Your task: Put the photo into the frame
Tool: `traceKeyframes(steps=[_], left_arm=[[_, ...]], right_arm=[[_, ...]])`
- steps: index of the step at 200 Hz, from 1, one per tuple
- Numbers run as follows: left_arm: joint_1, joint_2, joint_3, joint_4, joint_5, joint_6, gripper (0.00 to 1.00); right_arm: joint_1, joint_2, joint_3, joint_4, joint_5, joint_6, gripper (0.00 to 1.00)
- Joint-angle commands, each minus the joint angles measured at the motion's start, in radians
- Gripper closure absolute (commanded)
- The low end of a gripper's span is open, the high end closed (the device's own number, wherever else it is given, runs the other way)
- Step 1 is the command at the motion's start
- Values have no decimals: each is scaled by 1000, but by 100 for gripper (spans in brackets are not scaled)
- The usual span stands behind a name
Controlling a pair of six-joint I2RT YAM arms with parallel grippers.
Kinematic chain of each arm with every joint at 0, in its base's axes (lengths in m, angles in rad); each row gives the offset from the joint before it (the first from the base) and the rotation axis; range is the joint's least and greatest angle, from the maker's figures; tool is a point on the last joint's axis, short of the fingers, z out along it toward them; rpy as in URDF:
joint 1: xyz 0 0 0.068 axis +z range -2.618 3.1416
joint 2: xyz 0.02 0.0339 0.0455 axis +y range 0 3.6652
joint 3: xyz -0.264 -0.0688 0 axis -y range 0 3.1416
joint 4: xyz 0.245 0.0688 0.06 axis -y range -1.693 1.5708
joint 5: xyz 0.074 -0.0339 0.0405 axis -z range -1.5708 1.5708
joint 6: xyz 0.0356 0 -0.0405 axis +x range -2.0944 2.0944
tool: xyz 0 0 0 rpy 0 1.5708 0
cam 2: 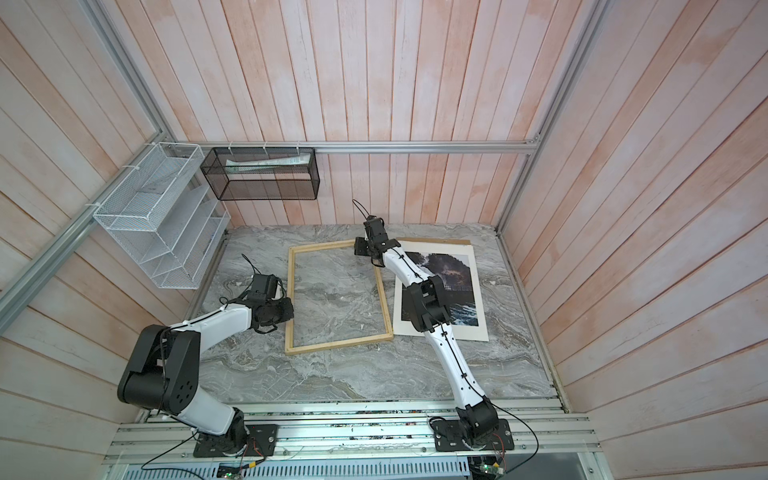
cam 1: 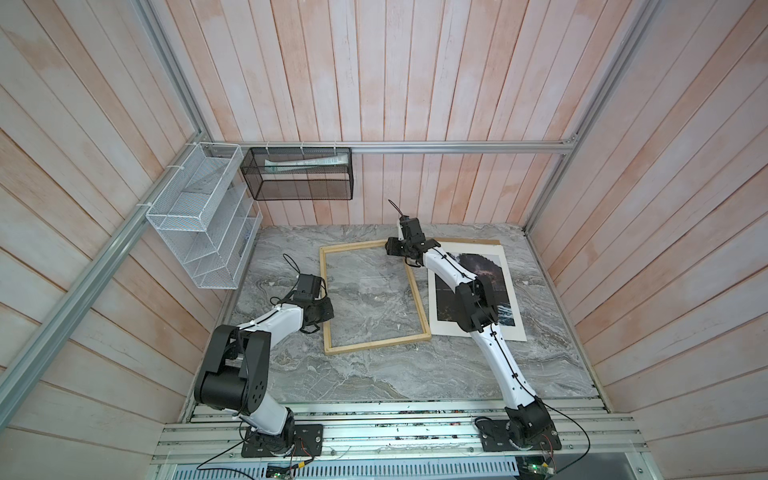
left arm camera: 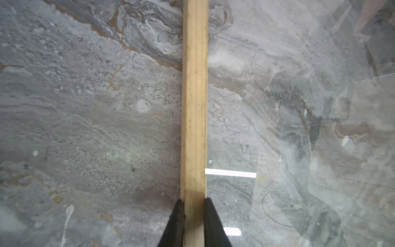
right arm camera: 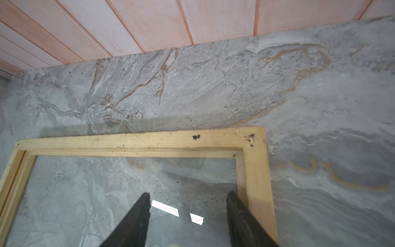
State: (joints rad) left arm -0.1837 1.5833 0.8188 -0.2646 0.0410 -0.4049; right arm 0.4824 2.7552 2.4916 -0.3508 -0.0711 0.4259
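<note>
Wood first: the left jaws pinch the frame (left arm camera: pixel 194 107) by its left stick, one jaw on each side. That frame lies flat in the middle of the counter (cam 1: pixel 374 382). I think it is stiff and light, but its clear pane (cam 1: pixel 365 291) could crack, so hold the wood only. Over the far right corner the right jaws hang spread wide, holding nothing. Just beside the frame, on the right, the photo (cam 1: pixel 505 299) lies face up. Thin paper bends and creases, so grab a white edge
</note>
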Motion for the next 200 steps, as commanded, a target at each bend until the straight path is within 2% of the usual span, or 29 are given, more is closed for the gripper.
traceKeyframes(steps=[1, 34, 80, 159, 200], left_arm=[[0, 0, -1, 51, 2, -32, 83], [0, -3, -2, 61, -1, -55, 83], [0, 9, -4, 65, -15, -64, 83], [0, -1, -16, 72, -23, -70, 83], [0, 3, -17, 74, -27, -71, 84]], right_arm=[[22, 42, -8, -136, 89, 30, 43], [64, 7, -79, -204, 200, 35, 45], [98, -35, -144, -260, 264, 51, 46], [101, -101, -292, -307, 300, 71, 47], [101, -200, -465, -257, 268, 77, 47]])
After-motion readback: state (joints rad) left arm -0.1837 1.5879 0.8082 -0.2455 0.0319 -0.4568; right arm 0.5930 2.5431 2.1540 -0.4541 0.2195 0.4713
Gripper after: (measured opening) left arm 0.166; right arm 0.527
